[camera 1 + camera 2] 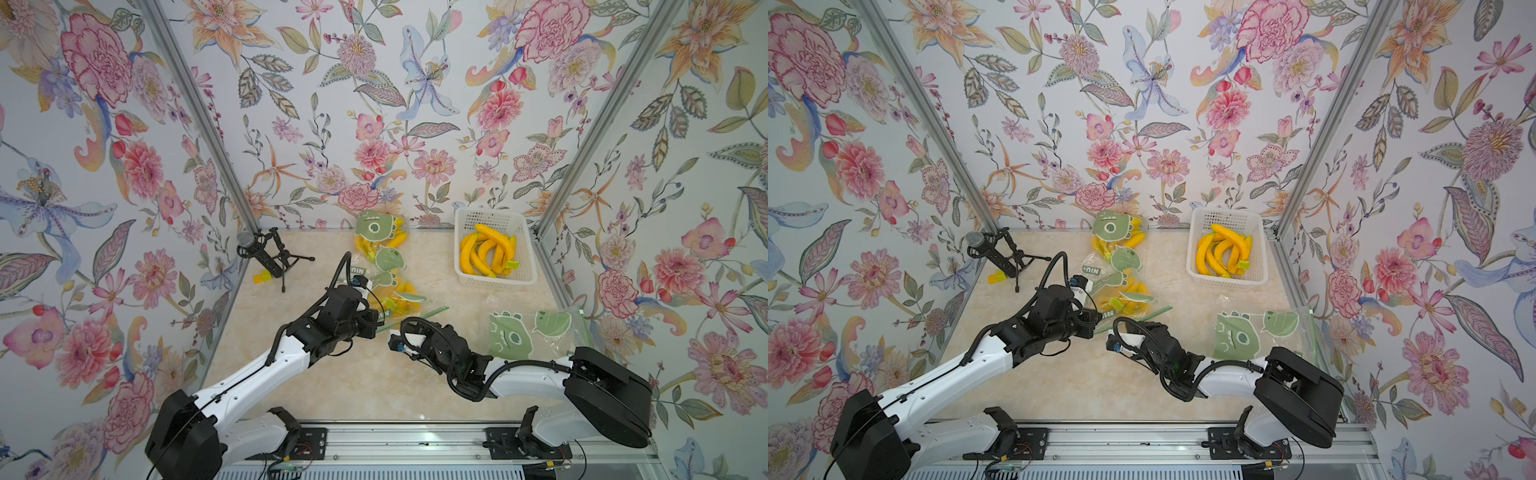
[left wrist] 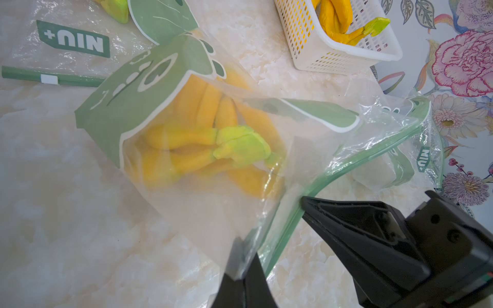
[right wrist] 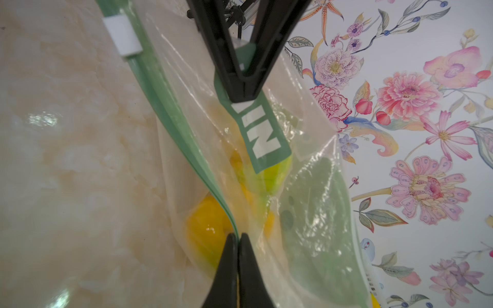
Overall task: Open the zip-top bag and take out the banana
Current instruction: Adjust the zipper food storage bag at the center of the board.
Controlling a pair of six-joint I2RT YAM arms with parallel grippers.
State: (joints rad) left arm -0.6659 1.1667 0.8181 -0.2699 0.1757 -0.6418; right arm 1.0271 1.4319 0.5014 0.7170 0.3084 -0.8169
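- The left claw (image 2: 244,264) is closed on the clear film of the bag (image 1: 409,297), near its printed label. The bag lies mid-table, with the bananas (image 2: 192,141) still inside and their green stems toward the mouth.
- The right claw (image 3: 238,240) is closed on the bag's green zip strip (image 3: 170,106), close beside the left claw.
- With a claw on each side of the mouth, the step looks like spreading it.
- To do it well, pull the claws apart slowly and evenly, low over the table (image 1: 332,374). The film looks slick and thin, so a jerk could slip it free or tear it. The gap must be wider than the bunch.
- Further right stand a basket (image 1: 498,279) of loose bananas and a flat empty bag (image 1: 536,332).
- Both top views place the bag, but the arms hide both pinches.
- The left wrist view alone shows the bunch whole.
- The right wrist view shows the pinch on the strip's edge. It also shows a white slider (image 3: 122,36) well along the strip.
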